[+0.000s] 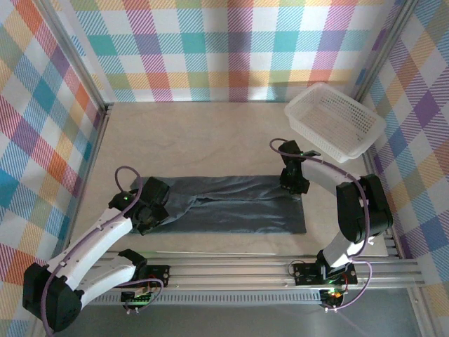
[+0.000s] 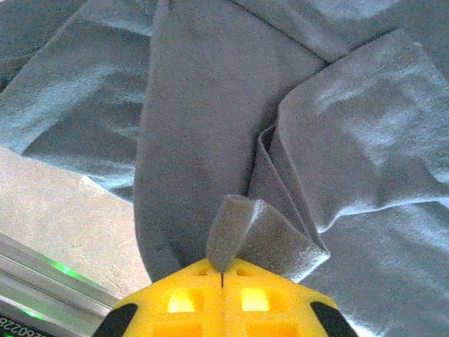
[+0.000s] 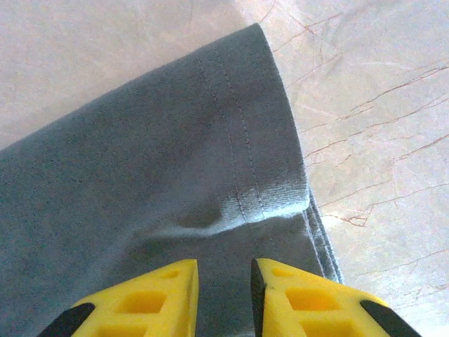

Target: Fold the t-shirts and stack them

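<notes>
One dark grey t-shirt (image 1: 231, 207) lies as a long, flattened band across the near half of the pale, stone-patterned table (image 1: 196, 140). At its left end, the left claw (image 1: 146, 214) is closed, with its yellow fingers (image 2: 182, 302) pressed together on a small raised fold of the cloth. At its right end, the right claw (image 1: 293, 184) stands over the stitched hem, fingers (image 3: 161, 295) parted by a narrow gap, with the cloth beneath them. A white mesh basket (image 1: 298, 112) occupies the far right corner. Multicoloured plaid walls (image 1: 231, 42) enclose three sides, and an aluminium rail (image 1: 245, 267) borders the near edge.
</notes>
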